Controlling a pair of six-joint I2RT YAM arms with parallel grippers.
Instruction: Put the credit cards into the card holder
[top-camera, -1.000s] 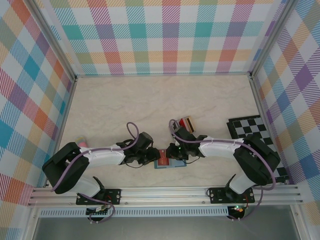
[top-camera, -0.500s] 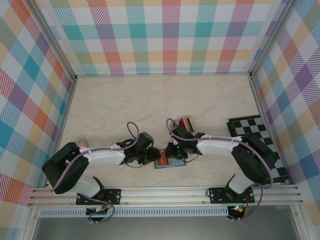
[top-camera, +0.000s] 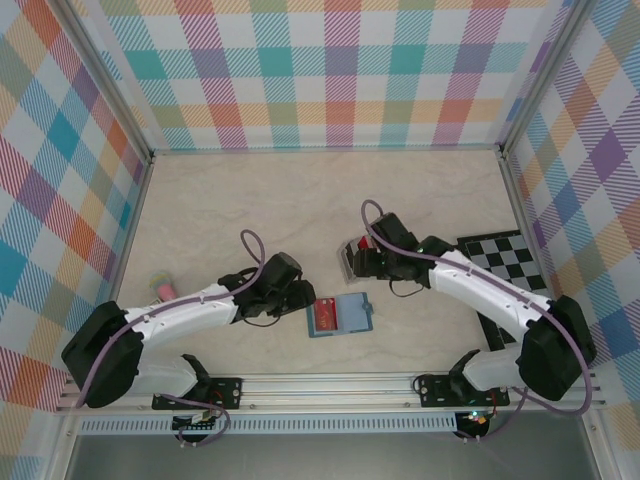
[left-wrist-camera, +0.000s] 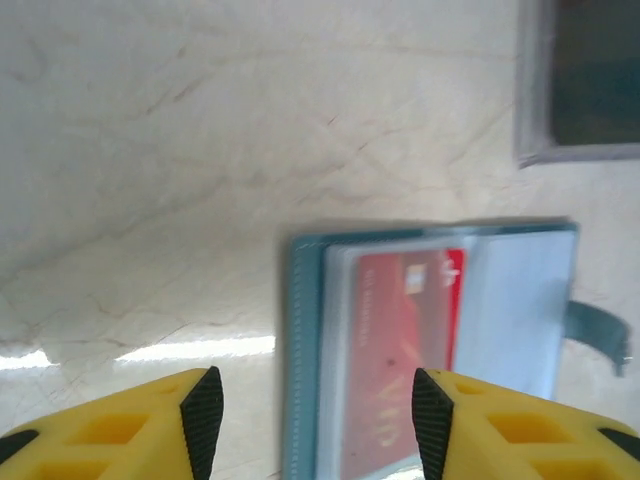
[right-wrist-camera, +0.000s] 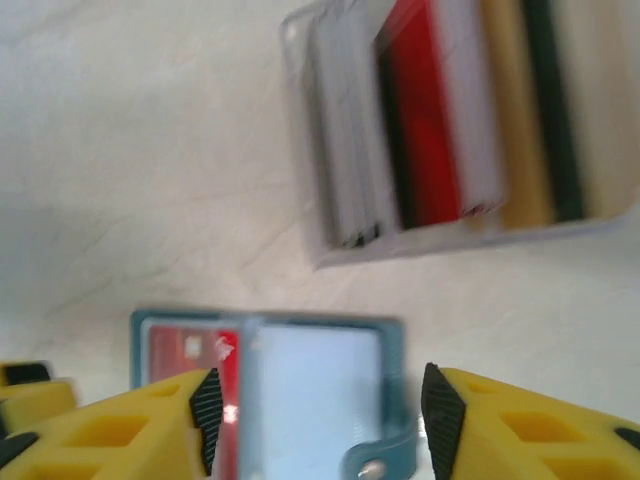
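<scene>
1. The pale marbled worktop (top-camera: 250, 210) carries all items. A black-and-white chequered board (top-camera: 500, 255) lies at its right edge.

2. The left pincer (top-camera: 302, 298) is just beside the left edge of the card holder (top-camera: 352, 313). Its jaws are spread and grip nothing. In the left wrist view, the black pads (left-wrist-camera: 203, 415) stand wide apart, and the left edge of the holder runs through the gap without touching either pad.

3. The right pincer (top-camera: 355, 262) is farther from the arm bases than the holder and apart from it, at a clear rack (right-wrist-camera: 330, 150). Its jaws are spread and empty. In the right wrist view, the holder lies between the fingertips and the rack.

4. The card holder lies open and flat near the front centre of the worktop. It has a teal-blue border and a lighter blue inside. A snap tab (right-wrist-camera: 375, 462) projects from its right edge.

5. A red card (top-camera: 324, 317) sits in the left half of the holder.

6. The remaining credit cards (right-wrist-camera: 430, 120) stand on edge in the rack. The blur allows only an apparent reading of red, gold, dark and grey.

7. A small pink object (top-camera: 162, 290) lies near the left wall.
</scene>
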